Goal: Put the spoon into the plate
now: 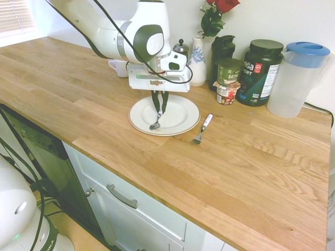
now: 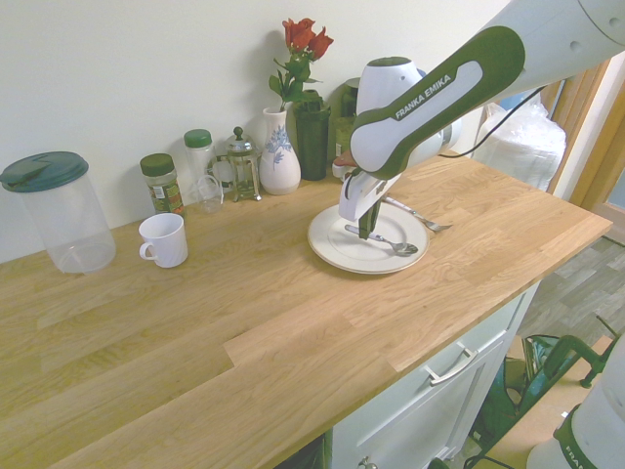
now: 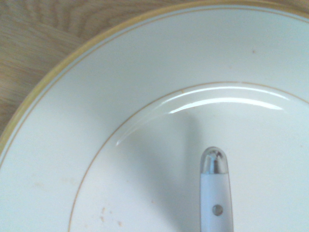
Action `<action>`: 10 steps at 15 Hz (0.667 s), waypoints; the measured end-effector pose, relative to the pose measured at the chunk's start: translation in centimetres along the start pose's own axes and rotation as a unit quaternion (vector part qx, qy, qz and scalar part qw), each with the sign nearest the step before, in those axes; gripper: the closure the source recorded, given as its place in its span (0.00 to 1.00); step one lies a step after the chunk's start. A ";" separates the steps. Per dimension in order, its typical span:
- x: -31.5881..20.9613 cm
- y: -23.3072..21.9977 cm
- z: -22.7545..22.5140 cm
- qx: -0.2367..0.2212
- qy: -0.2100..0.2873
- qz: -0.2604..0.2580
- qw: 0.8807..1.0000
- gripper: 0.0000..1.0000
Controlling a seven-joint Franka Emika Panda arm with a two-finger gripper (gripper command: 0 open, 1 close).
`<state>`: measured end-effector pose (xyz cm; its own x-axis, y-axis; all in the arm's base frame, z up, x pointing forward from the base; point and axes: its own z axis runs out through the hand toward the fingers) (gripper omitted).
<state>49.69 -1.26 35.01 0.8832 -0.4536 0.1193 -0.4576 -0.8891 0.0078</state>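
The round cream ceramic plate with a thin gold rim (image 1: pixel 137 116) is lying on the light wooden countertop (image 1: pixel 230 172). The black-fingered gripper (image 1: pixel 161 112) is reaching down over the plate, its fingertips clenching the white handle of the small metal spoon with a shiny rounded bowl (image 1: pixel 155 126). The spoon is slanting within the plate's rim. The white-handled metal fork (image 1: pixel 208 121) is resting just beside the plate, on the counter. The white ceramic vase with blue flowers (image 1: pixel 198 65) is standing behind the plate in the first exterior view, holding red roses (image 1: pixel 225 5).
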 end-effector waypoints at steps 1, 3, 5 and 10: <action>0.0 -0.1 0.3 -0.001 -0.001 0.001 1.000 0.00; 0.2 -0.1 0.4 -0.003 -0.001 0.001 1.000 0.00; 0.2 -0.1 0.5 -0.004 -0.001 0.001 1.000 0.00; 1.6 0.1 -0.9 0.000 0.009 0.012 1.000 0.00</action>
<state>50.98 -2.05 36.13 0.8704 -0.4729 0.1373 -0.4780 -0.8783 0.0051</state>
